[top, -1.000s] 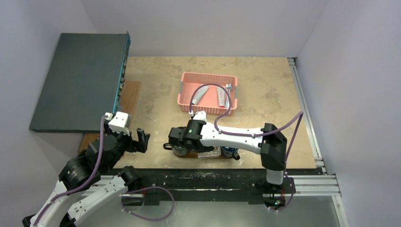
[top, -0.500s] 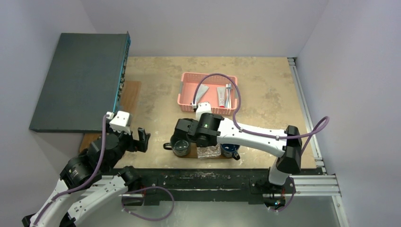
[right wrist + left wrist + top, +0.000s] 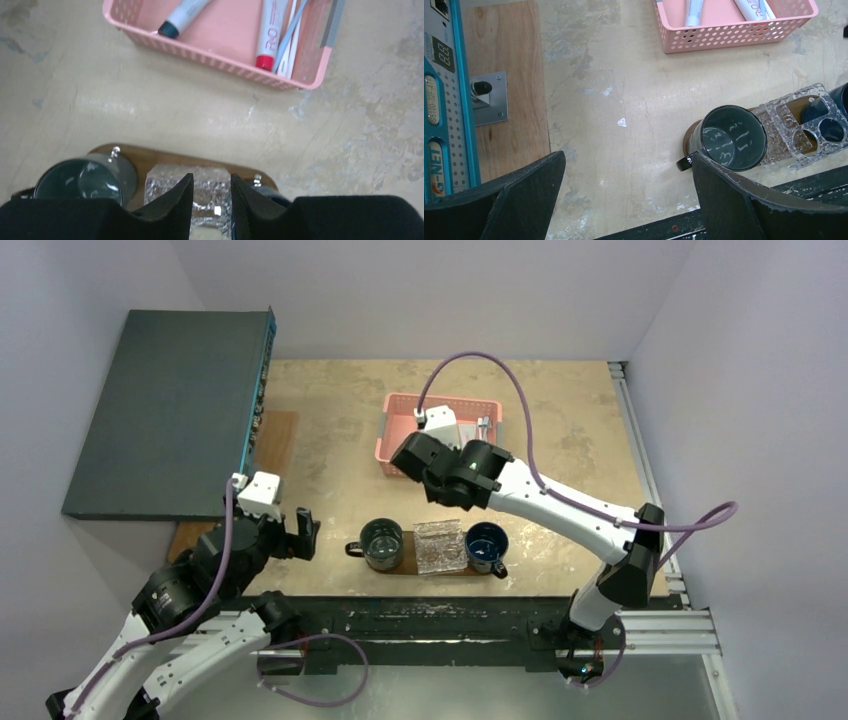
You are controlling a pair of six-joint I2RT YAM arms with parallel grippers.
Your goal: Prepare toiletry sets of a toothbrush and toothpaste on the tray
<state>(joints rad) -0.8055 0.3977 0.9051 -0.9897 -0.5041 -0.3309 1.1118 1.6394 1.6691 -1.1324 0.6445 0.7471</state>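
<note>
The toothpaste tubes lie in the pink basket point(image 3: 215, 55): a silvery-grey one point(image 3: 184, 14) and a white one with a red cap point(image 3: 268, 35). Slim pale blue and white toothbrushes point(image 3: 291, 36) lie beside the white tube. The dark brown tray point(image 3: 408, 553) sits at the table's near edge, its wood point(image 3: 150, 155) showing behind the mugs. My right gripper point(image 3: 210, 178) hangs between basket and tray, jaws partly open with nothing between them; from above it point(image 3: 412, 454) stands at the middle of the basket's near edge. Far to the left, my left gripper point(image 3: 629, 159) is wide open and empty.
On the tray stand a dark grey mug point(image 3: 382, 543), a clear glass holder point(image 3: 441, 547) and a blue mug point(image 3: 486, 543). A dark box with a blue edge point(image 3: 170, 410) fills the far left. A wooden board with a metal plate point(image 3: 506, 90) lies beside it.
My right arm has lifted off the tray and swung back toward the basket, its jaws a little wider. The left arm has barely shifted.
</note>
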